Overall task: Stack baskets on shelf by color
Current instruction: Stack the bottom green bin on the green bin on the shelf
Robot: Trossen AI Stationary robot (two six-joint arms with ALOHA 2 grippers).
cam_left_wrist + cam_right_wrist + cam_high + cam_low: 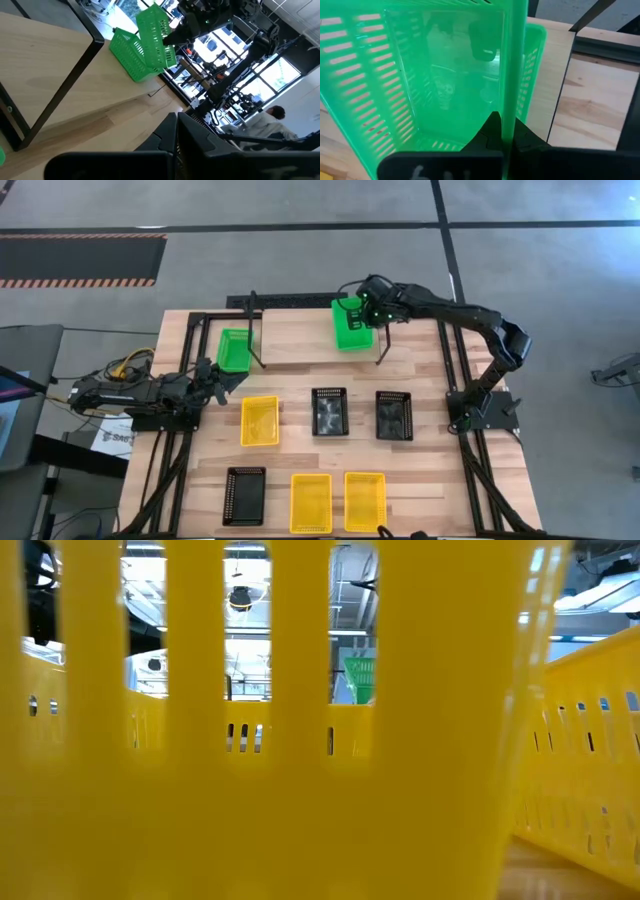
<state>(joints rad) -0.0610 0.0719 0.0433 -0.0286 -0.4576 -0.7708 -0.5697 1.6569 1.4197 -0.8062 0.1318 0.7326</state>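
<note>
The right tool [366, 311] is pinching the wall of a green basket [351, 323] and holds it tilted over a second green basket [129, 54] that already sits on the shelf [300, 340]. In the right wrist view the gripped wall [514, 65] runs straight up between the two dark fingers, one on each side of it, with the lower basket showing through the translucent floor beyond.

To do this step well, the arm would likely need to level the held basket first, square it over the one beneath the tool, and lower until it nests before letting go. Releasing while it is tilted risks it catching on the lower rim and sliding off the shelf's end.

The left tool [212, 376] waits at the table's edge, just beside the third green basket [234, 349], which stands on the table [420, 480] by the shelf's other end. Its fingers are closed.

The left wrist view shows the tilt and that there are two baskets at the right tool; from above they merge into one green shape. The high view alone gives the rest of the layout: three yellow baskets [260, 421] and three black baskets [329, 411] well apart from both tools, on the table in front of the shelf. The low view is blocked by a yellow wall [300, 800].
</note>
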